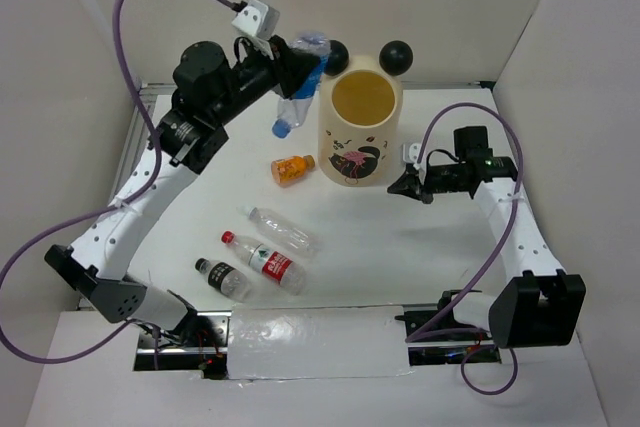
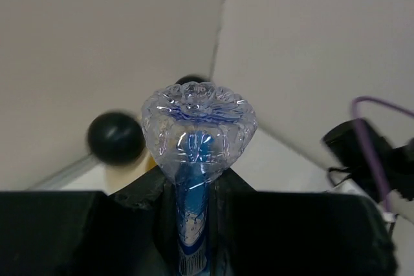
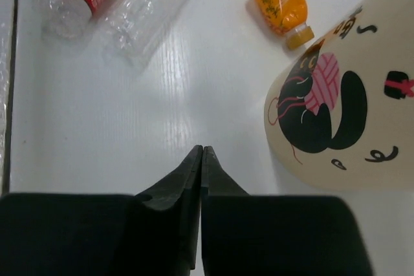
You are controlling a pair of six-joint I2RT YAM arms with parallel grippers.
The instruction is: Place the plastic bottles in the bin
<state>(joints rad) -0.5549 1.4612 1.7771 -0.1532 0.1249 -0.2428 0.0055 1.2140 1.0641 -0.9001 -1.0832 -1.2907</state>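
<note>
Standing on the table (image 1: 400, 257), the bin (image 1: 360, 127) is upright. Just left of the bin, the left tool (image 1: 300, 69) grips a blue-labelled bottle (image 1: 293, 107), base up. Right of the bin, the right tool (image 1: 405, 187) is closed and empty. The orange bottle (image 1: 291, 169) lies beside the bin's left; three clear bottles (image 1: 282, 230) lie well apart from the bin.

From above and behind the arms, the top camera takes in the whole worktop (image 1: 400, 267). The left wrist camera, close behind the left claw (image 2: 194, 189), faces the walls. The right wrist camera looks down past the right claw (image 3: 202, 153) and shares the bin (image 3: 336, 114) beside it with the top view.
</note>
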